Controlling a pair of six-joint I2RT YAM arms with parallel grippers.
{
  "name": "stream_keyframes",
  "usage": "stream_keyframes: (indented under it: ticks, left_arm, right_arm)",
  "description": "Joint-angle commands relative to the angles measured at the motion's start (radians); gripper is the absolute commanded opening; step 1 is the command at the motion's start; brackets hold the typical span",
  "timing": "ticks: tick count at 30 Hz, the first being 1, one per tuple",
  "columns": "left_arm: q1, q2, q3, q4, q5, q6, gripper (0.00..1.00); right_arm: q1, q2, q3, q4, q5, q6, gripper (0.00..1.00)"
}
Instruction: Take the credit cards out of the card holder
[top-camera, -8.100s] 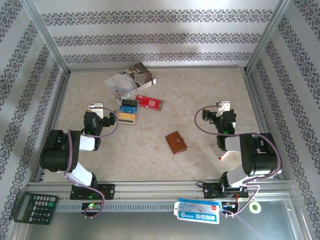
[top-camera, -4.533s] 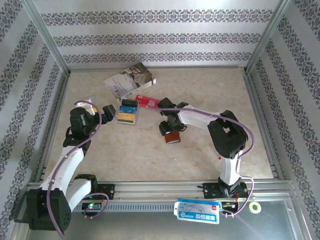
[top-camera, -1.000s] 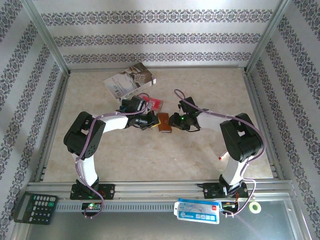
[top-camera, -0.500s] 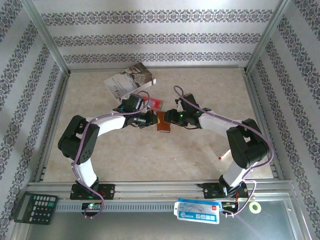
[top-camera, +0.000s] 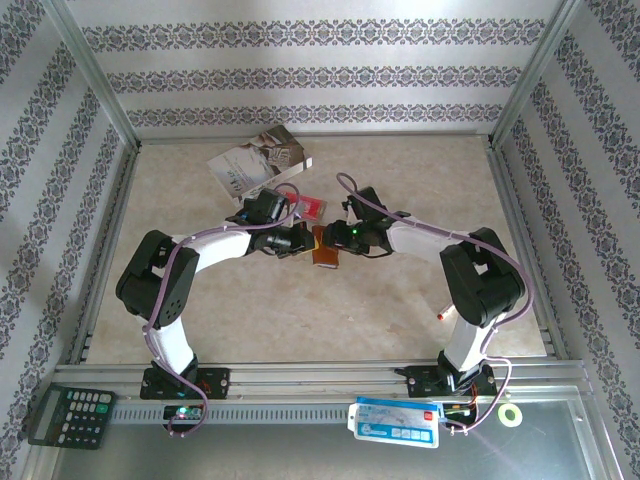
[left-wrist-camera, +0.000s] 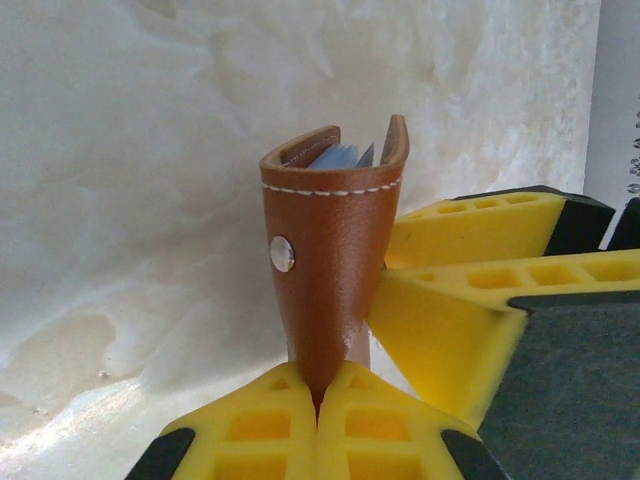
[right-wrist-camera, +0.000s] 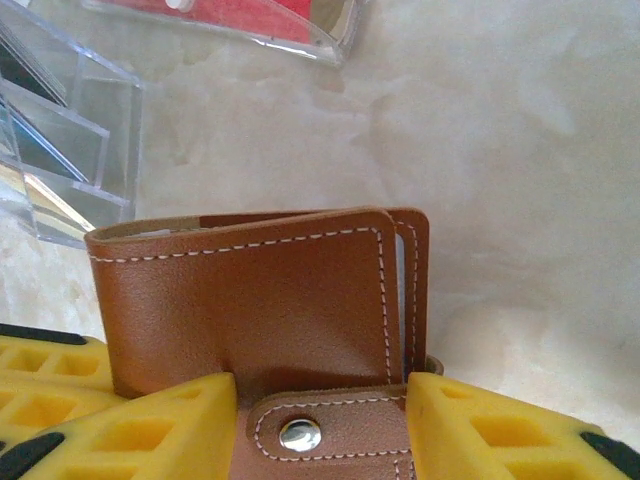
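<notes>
Where the two arms meet at mid-table, everything sits on a pale, marbled beige table (top-camera: 420, 190) closed in by walls (top-camera: 300, 60) papered in grey floral stripes, with metal posts at the corners. A large white-grey booklet (top-camera: 258, 160) lies toward the back, and a dark calculator (top-camera: 68, 415) rests on the near rail at the left. A clear case with a red insert (right-wrist-camera: 250, 25) lies just behind the meeting point, beside a clear plastic stand (right-wrist-camera: 60, 140).

The left gripper (left-wrist-camera: 320, 395) is pinched tight on one edge of the card holder (left-wrist-camera: 325, 270), holding it between the arms near the table's centre. The right gripper (right-wrist-camera: 320, 400) has its yellow fingers apart on either side of the closing tab; whether they press on it I cannot tell.

The card holder is tan-brown leather with pale stitching along its edges and is folded over. Its free end gapes slightly, and the blue edges of the credit cards (left-wrist-camera: 340, 155) show inside. A small silver snap (right-wrist-camera: 300, 434) sits on the tab.
</notes>
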Motion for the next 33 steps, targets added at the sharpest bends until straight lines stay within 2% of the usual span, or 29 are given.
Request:
stream_keyframes:
  ticks: [1,7,18,25,29,33]
  left_arm:
    - [0.004,0.006,0.036,0.002,0.028,0.024,0.00]
    - [0.004,0.009,0.035,0.002,0.021,0.022,0.00]
    - [0.005,0.018,0.033,-0.038,-0.036,0.020,0.00]
    - [0.005,0.015,0.031,-0.044,-0.042,0.024,0.00]
    - [0.003,0.017,0.033,-0.044,-0.035,0.022,0.00]
    - [0.004,0.017,0.036,-0.040,-0.022,0.025,0.00]
  right_arm:
    - [0.022,0.029,0.033,-0.060,0.028,-0.017,0.48]
    - [0.037,0.043,0.048,-0.117,0.091,-0.035,0.48]
    - [0.024,-0.008,0.021,-0.158,0.182,-0.011,0.39]
    - [0.050,-0.014,0.031,-0.209,0.240,0.021,0.33]
    - [0.052,-0.003,0.036,-0.211,0.226,0.024,0.31]
    - [0.054,0.017,0.058,-0.166,0.115,0.001,0.32]
